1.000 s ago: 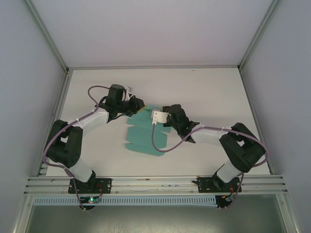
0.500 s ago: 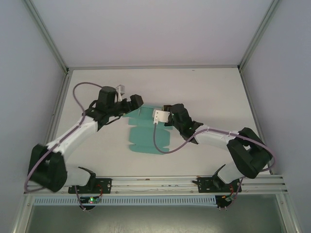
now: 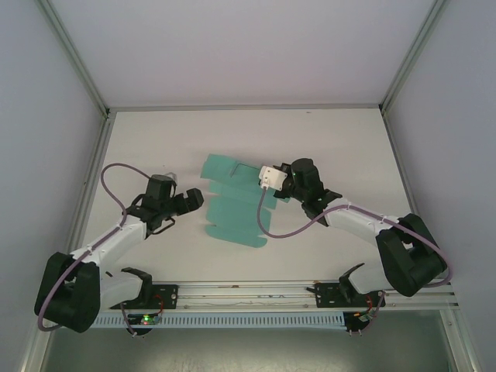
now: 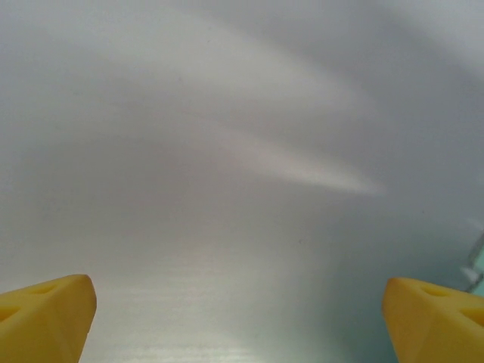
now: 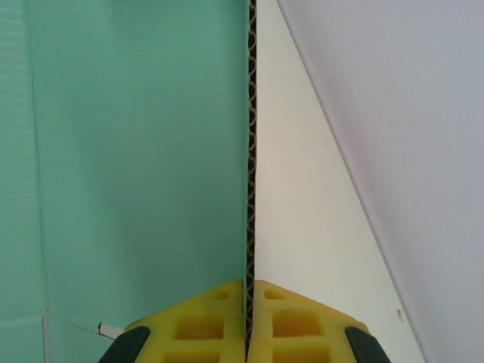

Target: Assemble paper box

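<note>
Teal-green card, that's your paper box: an unfolded die-cut sheet w/ flaps, sitting approx mid-table, a bit left of ctr, running from a far-left flap down to a near edge w/ rounded tabs. Your right gripper is at the sheet's right side, toward the far end, arm reaching in from the near right. In the right wrist view the gripper is clamped on the card: both yellow pads are pressed together w/ the corrugated edge of the sheet running straight up btwn them. Teal face of the box is to the left of that edge, the white table to the right, pale grey wall beyond. Can't tell from either view how far that pinched panel is off the surface. Your left gripper is low over the table just left of the sheet, apart from it, arm stretched in from the near left. In the left wrist view the gripper is spread wide w/ nothing btwn: one yellow fingertip at the lower left corner, the other at the lower right, bare white table underneath. A purple cable from the right arm loops over the sheet's near-right corner in the top view.
</note>
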`<move>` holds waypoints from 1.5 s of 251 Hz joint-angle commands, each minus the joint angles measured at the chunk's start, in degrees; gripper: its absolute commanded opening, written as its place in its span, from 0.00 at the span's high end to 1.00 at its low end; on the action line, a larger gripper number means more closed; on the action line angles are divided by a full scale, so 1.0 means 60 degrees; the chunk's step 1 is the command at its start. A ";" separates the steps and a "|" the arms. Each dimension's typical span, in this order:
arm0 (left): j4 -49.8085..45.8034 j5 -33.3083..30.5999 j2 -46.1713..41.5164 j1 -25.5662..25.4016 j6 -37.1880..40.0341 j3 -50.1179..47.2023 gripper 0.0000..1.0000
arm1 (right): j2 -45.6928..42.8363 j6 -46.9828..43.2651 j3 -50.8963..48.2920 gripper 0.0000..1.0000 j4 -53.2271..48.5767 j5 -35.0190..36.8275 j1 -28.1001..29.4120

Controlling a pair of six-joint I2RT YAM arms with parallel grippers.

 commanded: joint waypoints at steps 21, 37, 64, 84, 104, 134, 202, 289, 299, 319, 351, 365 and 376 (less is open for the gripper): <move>0.2595 -0.0212 0.0724 0.0029 0.0583 -0.0168 0.11 | 0.0177 0.0618 0.0262 1.00 0.0110 -0.0866 -0.0051; 0.2966 0.0535 0.1005 0.0014 0.0683 -0.0129 0.14 | 0.0222 0.0675 0.0311 1.00 0.0158 -0.0944 -0.0059; 0.4123 0.1654 0.1064 -0.0129 0.0765 -0.0402 0.14 | 0.0335 0.0691 0.0420 1.00 0.0135 -0.0981 -0.0063; 0.4843 0.2132 0.1069 -0.0294 0.0762 -0.0573 0.14 | 0.0405 0.0703 0.0452 1.00 0.0121 -0.1038 -0.0059; 0.5124 0.2515 0.1219 -0.0454 0.0752 -0.0558 0.14 | 0.0460 0.0746 0.0446 1.00 0.0125 -0.1053 -0.0073; 0.5061 0.2810 0.1823 -0.0600 0.0748 -0.0250 0.19 | 0.0461 0.0843 0.0435 1.00 0.0161 -0.1184 -0.0046; 0.6399 0.3663 0.3017 -0.0819 0.0166 0.0032 0.39 | 0.0411 0.1257 0.0374 1.00 0.0749 -0.1578 -0.0078; 0.6008 0.3157 0.2943 -0.0940 0.0278 0.0178 0.94 | 0.0335 0.1427 0.0325 1.00 0.1037 -0.1764 -0.0106; 0.5767 0.2983 0.2823 -0.0937 0.0366 0.0172 0.97 | 0.0295 0.1356 0.0295 1.00 0.1022 -0.1684 -0.0104; 0.5118 0.2472 0.2563 -0.0945 0.0455 0.0233 1.00 | 0.0173 0.1223 0.0252 1.00 0.0958 -0.1531 -0.0108; 0.4189 0.1968 0.2111 -0.0940 0.0747 0.0338 0.95 | 0.0028 0.0757 0.0281 1.00 0.0619 -0.1213 -0.0095; 0.3656 0.1795 0.1817 -0.0941 0.0846 0.0386 0.52 | 0.0003 0.0401 0.0359 1.00 0.0391 -0.0959 -0.0047; 0.3120 0.1563 0.1535 -0.0945 0.0897 0.0454 0.48 | 0.0012 0.0036 0.0465 1.00 0.0128 -0.0608 0.0045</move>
